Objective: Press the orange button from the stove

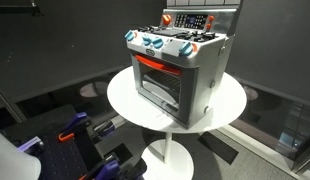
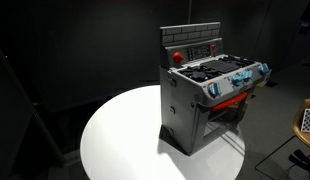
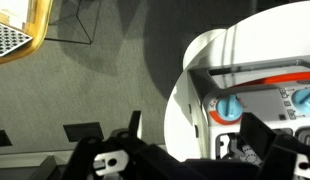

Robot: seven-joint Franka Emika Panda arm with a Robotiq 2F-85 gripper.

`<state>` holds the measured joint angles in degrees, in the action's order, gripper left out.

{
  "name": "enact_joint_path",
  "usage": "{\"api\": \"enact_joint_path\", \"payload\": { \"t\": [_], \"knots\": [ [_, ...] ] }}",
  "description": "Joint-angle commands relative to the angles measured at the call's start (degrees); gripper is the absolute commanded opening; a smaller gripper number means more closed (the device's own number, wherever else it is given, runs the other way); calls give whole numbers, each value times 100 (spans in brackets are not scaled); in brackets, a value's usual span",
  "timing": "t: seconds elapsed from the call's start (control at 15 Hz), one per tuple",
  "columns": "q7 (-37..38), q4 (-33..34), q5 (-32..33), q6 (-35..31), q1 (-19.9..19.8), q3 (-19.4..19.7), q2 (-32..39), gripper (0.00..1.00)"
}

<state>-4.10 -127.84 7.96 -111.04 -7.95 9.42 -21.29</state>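
The silver-grey toy stove (image 1: 185, 70) stands on a round white table (image 1: 125, 95) and shows in both exterior views (image 2: 200, 100). It has an orange-red trimmed door, blue knobs and a raised back panel. The orange button (image 1: 166, 19) sits at one end of that panel, and it also shows in an exterior view (image 2: 177, 57). The gripper (image 3: 193, 124) shows only in the wrist view. Its two dark fingers are spread wide with nothing between them. One is past the table's edge, the other over the stove's top near its front, where a blue knob (image 3: 227, 106) and the orange-red trim (image 3: 265, 78) show.
The table stands on a white pedestal (image 1: 173, 150) over grey carpet. Purple and black gear (image 1: 80, 135) lies on a black stand beside it. A yellow-framed perforated object (image 3: 15, 30) is at the wrist view's top left and at an exterior view's edge (image 2: 307, 120). Black curtains surround the scene.
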Motion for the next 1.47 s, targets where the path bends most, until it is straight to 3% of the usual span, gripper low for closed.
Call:
{"api": "enact_joint_path", "payload": {
  "t": [0.0,0.2,0.87,1.4],
  "knots": [
    [106,168,-278,-525,58,-32,285,100],
    [111,160,-377,-914,73,-62,422,100],
    [129,48,-248,-1082,21,-82,434,100],
    [-62,170,-1123,-2049,202,-34,1074,100]
  ]
}}
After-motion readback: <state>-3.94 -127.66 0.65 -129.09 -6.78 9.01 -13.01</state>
